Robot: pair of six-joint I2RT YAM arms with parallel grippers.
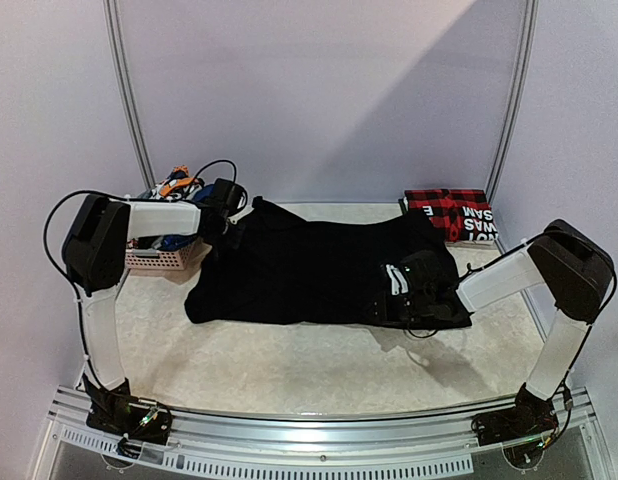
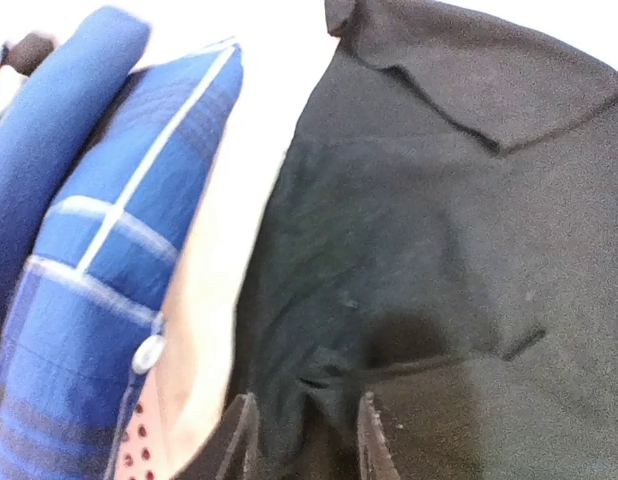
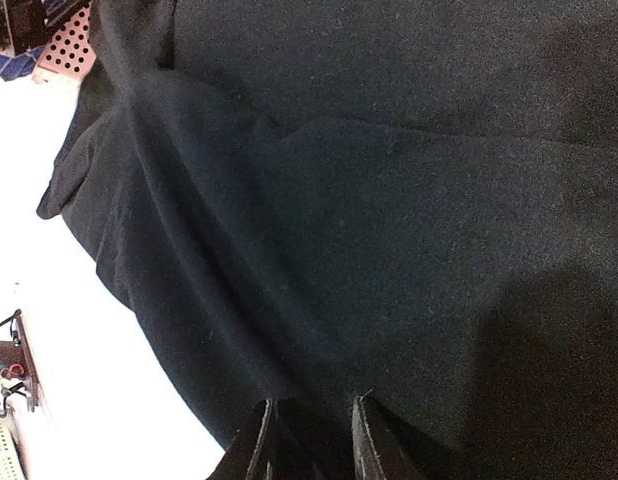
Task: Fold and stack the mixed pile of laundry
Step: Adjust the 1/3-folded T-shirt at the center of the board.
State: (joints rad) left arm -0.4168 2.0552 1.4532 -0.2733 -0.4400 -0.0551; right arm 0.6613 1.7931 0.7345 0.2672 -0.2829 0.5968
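A large black garment [image 1: 299,265] lies spread across the middle of the table. My left gripper [image 1: 217,222] is at its far left corner, beside the basket. In the left wrist view the left gripper [image 2: 304,400] stands open, with a loose ridge of the black garment [image 2: 439,220] between its fingers. My right gripper [image 1: 384,303] rests on the garment's right part. Seen from the right wrist, the right gripper [image 3: 311,402] is partly open on the black garment [image 3: 369,200], and creases run toward the jaws. A blue plaid shirt [image 2: 109,260] hangs beside the left gripper.
A pale lattice basket [image 1: 159,262] with several coloured pieces and cables stands at the far left, and its wall [image 2: 139,450] is close to the left fingers. A folded red-and-black plaid stack [image 1: 449,212] with a lettered piece lies at the far right.
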